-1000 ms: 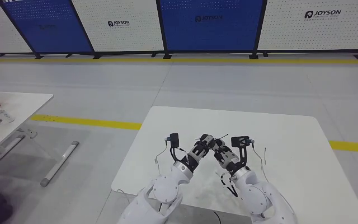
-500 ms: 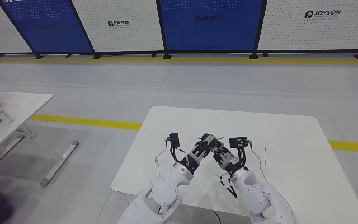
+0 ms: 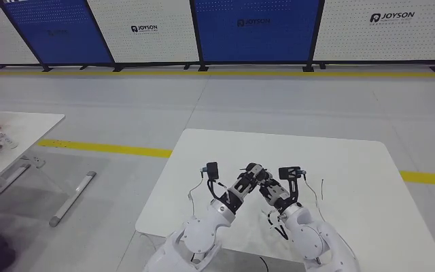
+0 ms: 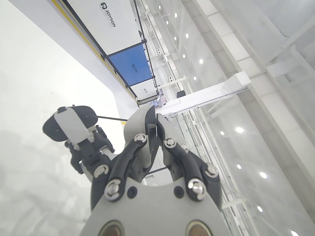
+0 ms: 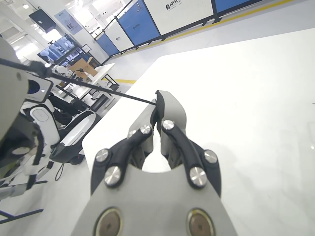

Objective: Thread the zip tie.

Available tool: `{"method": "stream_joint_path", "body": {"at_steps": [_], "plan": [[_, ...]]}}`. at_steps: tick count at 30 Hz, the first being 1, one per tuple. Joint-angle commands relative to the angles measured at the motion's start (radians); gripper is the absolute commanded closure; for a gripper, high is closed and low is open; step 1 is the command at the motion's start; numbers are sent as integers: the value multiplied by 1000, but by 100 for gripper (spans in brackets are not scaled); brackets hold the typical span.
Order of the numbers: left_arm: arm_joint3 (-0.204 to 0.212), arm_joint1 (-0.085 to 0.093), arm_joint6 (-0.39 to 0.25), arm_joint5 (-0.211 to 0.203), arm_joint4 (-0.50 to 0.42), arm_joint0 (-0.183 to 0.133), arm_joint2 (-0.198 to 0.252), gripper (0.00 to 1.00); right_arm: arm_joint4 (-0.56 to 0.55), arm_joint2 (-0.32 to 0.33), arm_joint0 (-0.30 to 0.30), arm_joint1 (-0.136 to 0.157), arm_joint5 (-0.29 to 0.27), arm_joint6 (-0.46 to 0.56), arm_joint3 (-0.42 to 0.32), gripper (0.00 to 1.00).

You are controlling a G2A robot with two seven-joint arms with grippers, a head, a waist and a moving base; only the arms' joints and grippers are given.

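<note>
Two tables appear in the top view: a second table (image 3: 27, 126) at the far left edge, and the white table (image 3: 340, 156) over which both arms meet. On the left of the meeting point, the left gripper (image 4: 155, 121) is shown with its fingers (image 4: 136, 126) pressed together on the black zip tie (image 5: 98, 88). In the left wrist view the strap is seen clamped between them and running down along their inner faces. From there the zip tie is stretched as a straight, thin line through the air above the near-middle part of the table. It reaches the right gripper (image 5: 157, 102), which is placed just beside the left one. A thicker block (image 5: 39, 69) on the strap is seen in the right wrist view, close to the left gripper. Whether the strap is passed through this block cannot be told. The right gripper is closed on the strap's other end, which is pinched at the very tips of its fingers (image 5: 172, 109). Farther right, a thin dark strip (image 3: 321, 188) is seen lying on the table, apart from both grippers.
</note>
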Motion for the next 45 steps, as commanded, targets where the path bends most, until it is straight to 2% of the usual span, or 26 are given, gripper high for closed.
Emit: {"method": "stream_joint_path", "body": {"at_steps": [1, 2, 5, 8, 12, 19, 23, 25, 37, 41, 45], "plan": [[12, -1, 15, 3, 2, -5, -3, 100, 16, 6, -3, 0, 3, -3, -3, 63], [17, -2, 28, 2, 7, -8, -4, 100, 18, 10, -5, 0, 8, -6, -6, 0], [38, -4, 78, -10, 34, -14, -10, 100, 35, 33, -16, 3, 20, -29, -19, 0], [53, -6, 108, -20, 19, -13, -23, 100, 51, 65, -37, 7, 26, -51, -37, 0], [62, -5, 118, -17, -17, -6, -49, 100, 110, 129, -79, 14, 25, -93, -75, 0], [78, -2, 131, 12, -27, 7, -102, 100, 333, 263, -170, 22, -16, -179, -142, 0], [92, -3, 160, 10, -38, 8, -117, 100, 416, 305, -204, 24, -40, -198, -171, 0], [93, -5, 145, 0, -70, 11, -112, 100, 444, 308, -207, 24, -56, -181, -174, 0], [96, -5, 146, 0, -66, 10, -112, 100, 444, 308, -207, 24, -56, -181, -174, 0], [116, -12, 200, -5, -61, -14, -107, 100, 510, 335, -202, 21, -22, -231, -170, 0], [129, -19, 239, -2, -98, -28, -108, 100, 611, 407, -213, 22, -7, -277, -171, 0]]}}
